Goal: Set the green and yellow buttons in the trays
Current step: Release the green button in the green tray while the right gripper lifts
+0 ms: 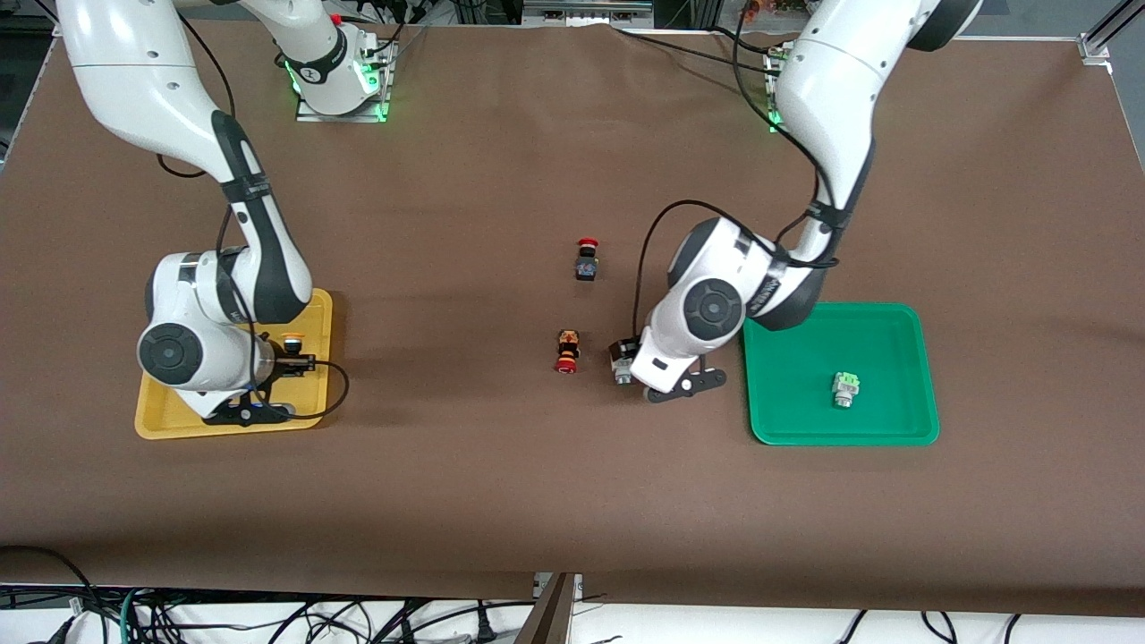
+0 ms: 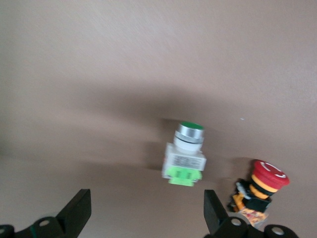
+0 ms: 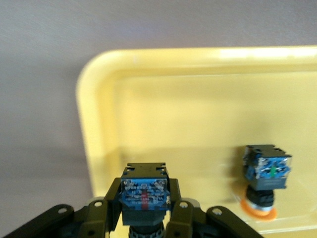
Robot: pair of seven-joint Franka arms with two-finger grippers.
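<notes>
Here we saw the left gripper point(image 2: 146, 215) open over a green button point(image 2: 184, 153), light, rigid, best pinched across its body; the right gripper point(image 3: 143, 210) clamped a yellow button point(image 3: 144, 194) over the yellow tray point(image 3: 163, 79).

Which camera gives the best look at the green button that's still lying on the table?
The left wrist view: the green button lies fully visible on the table, in line with the gap between the open left gripper fingers. In the front view only a sliver shows beside that arm. The right wrist view misses it.
</notes>
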